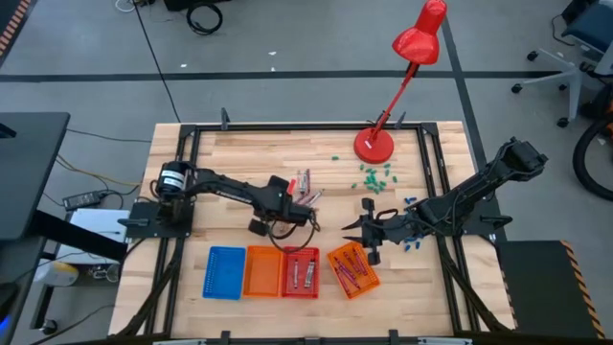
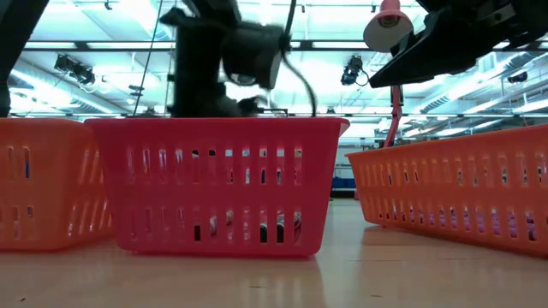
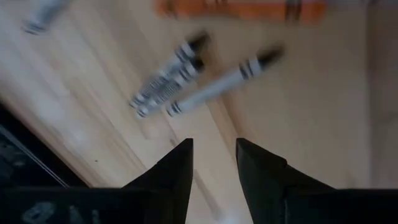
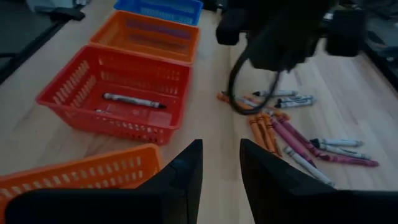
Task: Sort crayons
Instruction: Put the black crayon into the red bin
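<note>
Crayons [image 1: 305,182] are lying loose on the bench at twelve o'clock of the red basket [image 1: 300,272]. Left gripper [image 3: 213,163] is hovering over them, jaws apart, empty, presumably lining up a pick. Right gripper [image 4: 220,163] is waiting, jaws apart.

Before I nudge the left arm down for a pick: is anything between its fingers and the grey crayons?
No. In the left wrist view only bare wood lies between the empty left gripper and the grey crayons.

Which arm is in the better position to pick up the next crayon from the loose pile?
Left. The left gripper hangs open right at the loose crayons; the right gripper sits farther away, near the tilted orange basket.
</note>
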`<action>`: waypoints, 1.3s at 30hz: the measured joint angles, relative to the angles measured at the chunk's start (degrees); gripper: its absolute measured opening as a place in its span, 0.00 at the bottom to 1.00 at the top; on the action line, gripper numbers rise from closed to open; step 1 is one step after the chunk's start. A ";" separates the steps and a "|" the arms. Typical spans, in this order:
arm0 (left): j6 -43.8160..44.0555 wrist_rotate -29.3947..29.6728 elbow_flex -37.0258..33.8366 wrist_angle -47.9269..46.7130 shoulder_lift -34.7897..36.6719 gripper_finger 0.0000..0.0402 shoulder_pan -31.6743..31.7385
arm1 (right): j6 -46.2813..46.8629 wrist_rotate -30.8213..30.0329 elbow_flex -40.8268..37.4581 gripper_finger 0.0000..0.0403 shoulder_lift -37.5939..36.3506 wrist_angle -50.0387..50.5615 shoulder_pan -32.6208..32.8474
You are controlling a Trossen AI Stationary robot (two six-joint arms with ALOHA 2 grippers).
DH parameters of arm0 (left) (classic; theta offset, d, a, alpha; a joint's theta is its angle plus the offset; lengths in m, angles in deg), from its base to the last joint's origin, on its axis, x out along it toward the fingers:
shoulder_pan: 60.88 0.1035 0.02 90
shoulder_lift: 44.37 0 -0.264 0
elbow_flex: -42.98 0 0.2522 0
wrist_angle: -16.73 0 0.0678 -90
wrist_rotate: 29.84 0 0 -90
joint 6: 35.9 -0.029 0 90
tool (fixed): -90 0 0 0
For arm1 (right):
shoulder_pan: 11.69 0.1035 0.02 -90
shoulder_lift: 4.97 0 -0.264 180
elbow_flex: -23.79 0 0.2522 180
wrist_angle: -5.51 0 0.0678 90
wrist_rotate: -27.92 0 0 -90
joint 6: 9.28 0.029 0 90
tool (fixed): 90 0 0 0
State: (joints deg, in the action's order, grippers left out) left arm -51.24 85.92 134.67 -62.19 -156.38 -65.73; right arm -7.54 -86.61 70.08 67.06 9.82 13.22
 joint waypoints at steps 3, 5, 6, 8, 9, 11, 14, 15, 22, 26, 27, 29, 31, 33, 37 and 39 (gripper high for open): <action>-3.99 0.57 -2.32 1.35 0.04 0.32 0.17 | -0.02 -1.73 0.00 0.28 0.00 0.01 -0.07; -6.19 0.97 -3.54 2.17 0.04 0.30 0.17 | -0.23 -2.55 0.00 0.28 0.00 -0.22 -0.08; -7.18 1.15 -4.03 2.37 0.04 0.29 0.19 | -0.25 -2.84 0.00 0.28 0.00 -0.41 -0.17; -9.28 1.25 -4.69 2.63 0.04 0.27 0.19 | -0.25 -2.96 0.00 0.28 0.00 -0.40 -0.52; -10.29 1.62 -4.86 2.58 0.04 0.27 0.19 | -0.19 -2.98 0.00 0.28 0.00 -0.40 -0.75; -12.28 2.36 -4.89 2.87 0.04 0.26 0.21 | 0.07 -3.02 0.00 0.28 0.00 -0.40 -1.12; -16.12 3.04 -4.78 4.68 0.04 0.26 0.19 | 0.15 -3.12 0.00 0.28 0.00 -0.43 -1.46; -17.53 3.05 -4.78 5.77 0.04 0.26 0.19 | 0.19 -3.12 0.00 0.28 0.02 -0.50 -1.47; -29.50 2.49 -4.77 11.48 0.04 0.26 0.19 | 0.62 -3.09 0.00 0.28 0.00 -1.20 -1.47; -33.65 -1.57 -4.76 12.60 0.04 0.26 0.86 | 1.62 -2.90 0.00 0.28 0.00 -0.50 -1.42; -34.56 -3.08 -4.77 12.64 0.04 0.26 1.22 | 2.00 -2.91 -0.09 0.28 0.00 -0.36 -1.38; -36.41 -4.47 -5.09 12.77 0.04 0.26 2.04 | 2.74 -2.88 -0.90 0.28 0.00 -0.71 -1.34; -38.53 -4.57 -5.26 12.73 0.04 0.26 2.79 | 3.25 -2.87 -2.19 0.28 0.02 -1.99 -1.34; -39.79 -4.55 -5.24 13.93 0.04 0.26 3.43 | 3.80 -2.87 -3.32 0.28 0.02 -3.62 -1.36; -42.89 -4.87 -5.24 13.75 0.04 0.26 4.13 | 4.13 -2.87 -4.17 0.28 0.02 -5.09 -1.36; -45.15 -7.15 -5.24 13.46 0.04 0.26 4.65 | 4.13 -2.85 -4.17 0.28 0.02 -5.10 -1.36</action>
State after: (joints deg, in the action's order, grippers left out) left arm -96.39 78.77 129.43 -48.73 -156.34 -61.09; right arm -3.41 -89.46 65.91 67.08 4.72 11.86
